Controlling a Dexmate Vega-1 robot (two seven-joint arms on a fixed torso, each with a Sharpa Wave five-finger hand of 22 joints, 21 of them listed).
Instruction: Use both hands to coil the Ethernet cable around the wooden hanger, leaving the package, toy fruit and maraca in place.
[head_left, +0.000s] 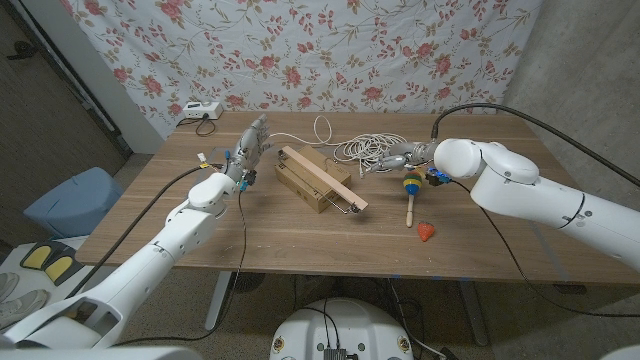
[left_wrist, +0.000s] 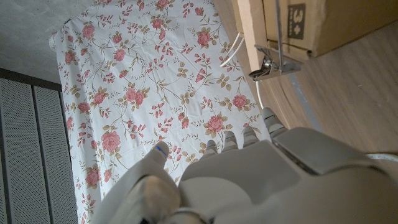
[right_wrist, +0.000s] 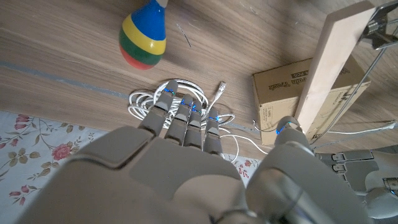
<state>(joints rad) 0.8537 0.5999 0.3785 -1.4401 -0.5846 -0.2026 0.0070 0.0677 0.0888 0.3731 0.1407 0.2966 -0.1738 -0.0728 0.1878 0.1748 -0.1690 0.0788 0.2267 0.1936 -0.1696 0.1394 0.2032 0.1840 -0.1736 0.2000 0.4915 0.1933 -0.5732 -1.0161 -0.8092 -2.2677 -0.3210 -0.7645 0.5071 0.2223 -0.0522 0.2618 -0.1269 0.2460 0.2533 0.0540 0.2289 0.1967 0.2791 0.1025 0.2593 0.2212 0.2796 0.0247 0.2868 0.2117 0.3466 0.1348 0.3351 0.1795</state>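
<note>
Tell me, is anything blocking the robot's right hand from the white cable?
Nothing visible does. The right hand reaches over the coiled Ethernet cable, its fingers just above it. The maraca lies off to the side.

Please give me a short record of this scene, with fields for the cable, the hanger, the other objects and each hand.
cable: white Ethernet cable, a loose bundle at the far side of the wooden table, not coiled on the hanger
hanger: wooden hanger lies across the cardboard package, metal clips at its near end
other objects: striped maraca and toy strawberry near the right arm
left hand: left hand raised beside the package, fingers apart, holds nothing
right hand: right hand reaches over the cable bundle; part open, holds nothing
</note>
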